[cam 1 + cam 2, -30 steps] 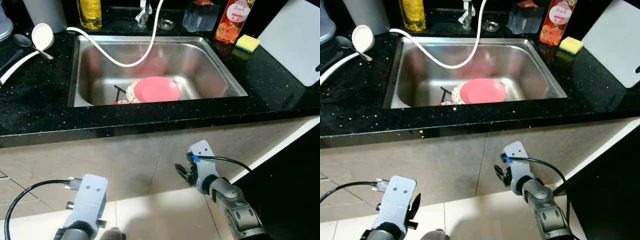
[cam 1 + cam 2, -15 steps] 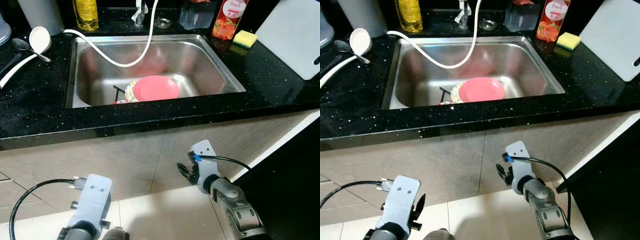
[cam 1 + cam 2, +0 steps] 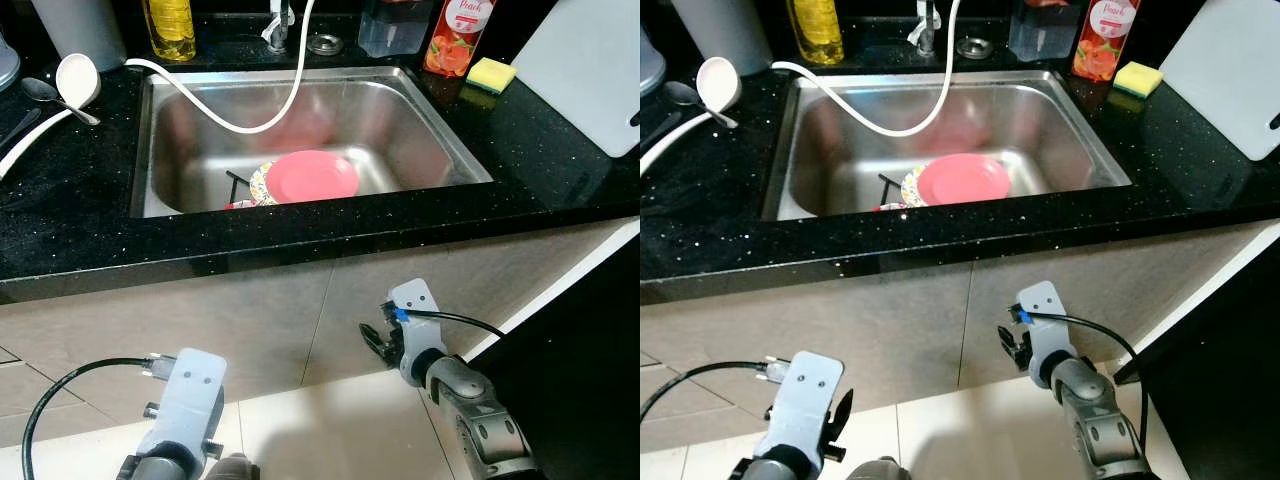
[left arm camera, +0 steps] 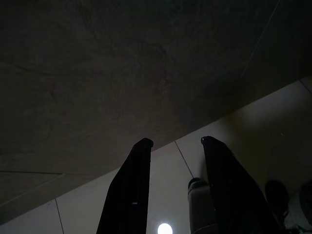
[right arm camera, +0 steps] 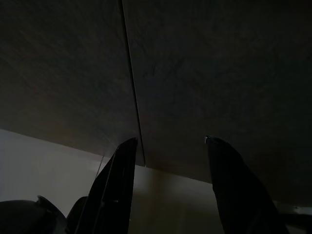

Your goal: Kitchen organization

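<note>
Approach step: both arms low before cabinet. Left gripper [image 4: 173,146] and right gripper [image 5: 168,146] fingers apart, empty. Next: reach pink plate [image 3: 312,177] in sink [image 3: 440,130].

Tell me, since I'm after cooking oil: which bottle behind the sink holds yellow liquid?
The clear bottle at the back left, beside the tap. The bottle at the back right wears a red fruit label.

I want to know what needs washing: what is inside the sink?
In the sink lies a pink plate atop a patterned plate, with a white hose hanging in. The plates cover whatever lies beneath them.
</note>
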You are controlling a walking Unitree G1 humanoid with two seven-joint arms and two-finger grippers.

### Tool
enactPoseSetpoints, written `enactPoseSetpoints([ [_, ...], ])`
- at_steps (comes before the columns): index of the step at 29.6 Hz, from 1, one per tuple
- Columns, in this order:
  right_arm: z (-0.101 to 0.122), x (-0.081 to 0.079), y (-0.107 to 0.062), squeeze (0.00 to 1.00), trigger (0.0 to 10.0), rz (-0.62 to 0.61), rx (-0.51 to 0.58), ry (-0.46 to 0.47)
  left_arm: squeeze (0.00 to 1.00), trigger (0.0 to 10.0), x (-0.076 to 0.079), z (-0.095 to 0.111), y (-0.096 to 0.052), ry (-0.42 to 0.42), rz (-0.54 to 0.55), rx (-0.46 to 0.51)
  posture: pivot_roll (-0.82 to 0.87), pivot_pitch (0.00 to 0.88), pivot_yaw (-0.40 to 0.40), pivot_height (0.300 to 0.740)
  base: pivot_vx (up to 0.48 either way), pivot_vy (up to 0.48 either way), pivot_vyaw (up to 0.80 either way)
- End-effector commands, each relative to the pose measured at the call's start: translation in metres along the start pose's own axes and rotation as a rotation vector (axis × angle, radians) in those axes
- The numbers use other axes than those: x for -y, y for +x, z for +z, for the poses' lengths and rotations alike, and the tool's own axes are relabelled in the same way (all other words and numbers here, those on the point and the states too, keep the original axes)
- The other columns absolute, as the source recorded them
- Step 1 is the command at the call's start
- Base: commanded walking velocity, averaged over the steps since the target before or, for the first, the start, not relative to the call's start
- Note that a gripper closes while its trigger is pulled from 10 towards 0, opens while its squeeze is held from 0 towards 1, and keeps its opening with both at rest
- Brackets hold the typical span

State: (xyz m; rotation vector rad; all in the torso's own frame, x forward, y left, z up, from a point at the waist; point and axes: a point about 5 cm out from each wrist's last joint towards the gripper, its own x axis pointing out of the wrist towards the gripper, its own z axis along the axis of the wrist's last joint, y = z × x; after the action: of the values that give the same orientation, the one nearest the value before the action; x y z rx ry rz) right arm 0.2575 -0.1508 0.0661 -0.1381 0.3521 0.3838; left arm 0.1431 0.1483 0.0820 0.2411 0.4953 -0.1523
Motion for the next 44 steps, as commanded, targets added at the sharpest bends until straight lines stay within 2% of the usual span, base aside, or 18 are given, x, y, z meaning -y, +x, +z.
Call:
enactPoseSetpoints([
  [1, -0.0031, -0.0013, -0.0030, 0.00, 10.0, 0.001, -0.014, 0.002, 0.00, 10.0, -0.0025, -0.0030, -0.0031, 0.023, 0.001, -0.015, 0.18, 0.087, -0.051, 0.740, 0.000, 0.000, 0.00],
  [44, -0.0046, -0.0043, 0.0009, 0.00, 10.0, 0.017, -0.022, 0.000, 0.00, 10.0, -0.0036, -0.0030, -0.0015, 0.016, 0.016, -0.012, 0.21, 0.059, -0.065, 0.740, 0.000, 0.000, 0.00],
])
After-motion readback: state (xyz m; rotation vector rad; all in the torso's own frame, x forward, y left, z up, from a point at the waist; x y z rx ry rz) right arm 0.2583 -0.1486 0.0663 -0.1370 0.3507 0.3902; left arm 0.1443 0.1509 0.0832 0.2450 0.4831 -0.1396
